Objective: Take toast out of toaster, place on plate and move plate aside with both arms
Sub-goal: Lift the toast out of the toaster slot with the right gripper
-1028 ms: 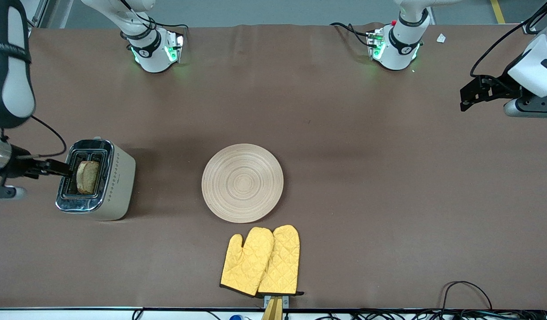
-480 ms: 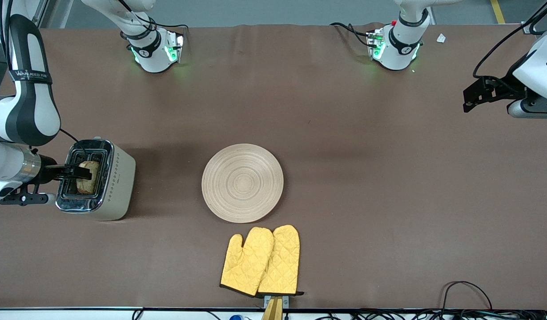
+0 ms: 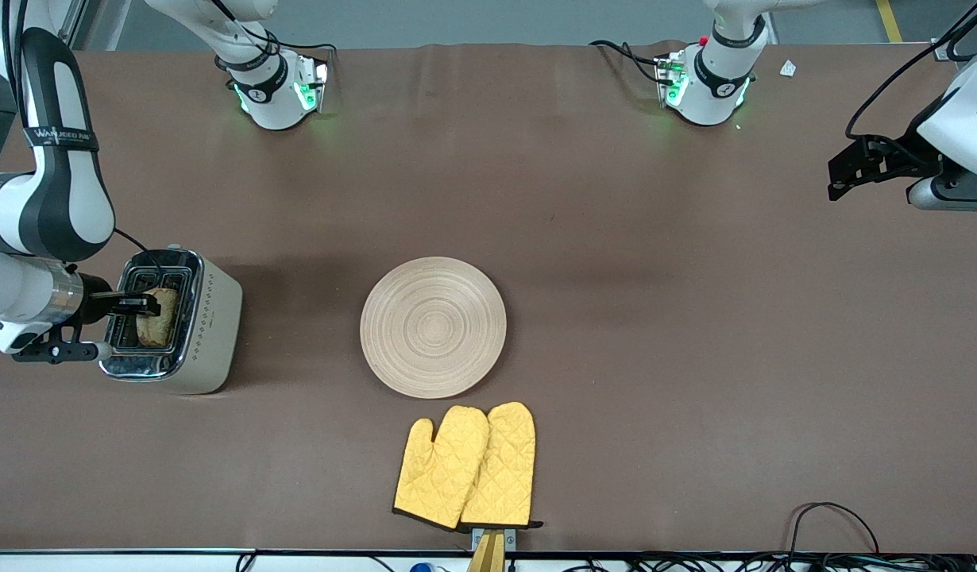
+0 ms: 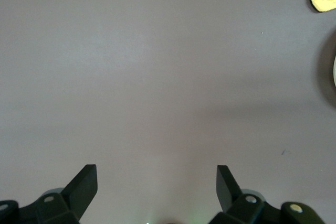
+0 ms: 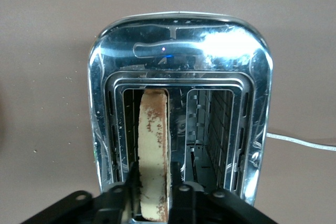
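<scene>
Toast (image 3: 160, 316) stands in 1 toaster (image 3: 175, 320) slot; the right tool (image 5: 154, 191) is just closing on its top edge, so lifting toward the plate (image 3: 433, 326) seems next. Left tool (image 4: 156, 188) waits, fingers apart, above bare worktop (image 3: 655, 334).

One toaster (image 3: 173, 319), one toast (image 3: 161, 315), one plate (image 3: 433, 326), two yellow oven mitts (image 3: 466, 466), four arms (image 3: 52, 199)
</scene>
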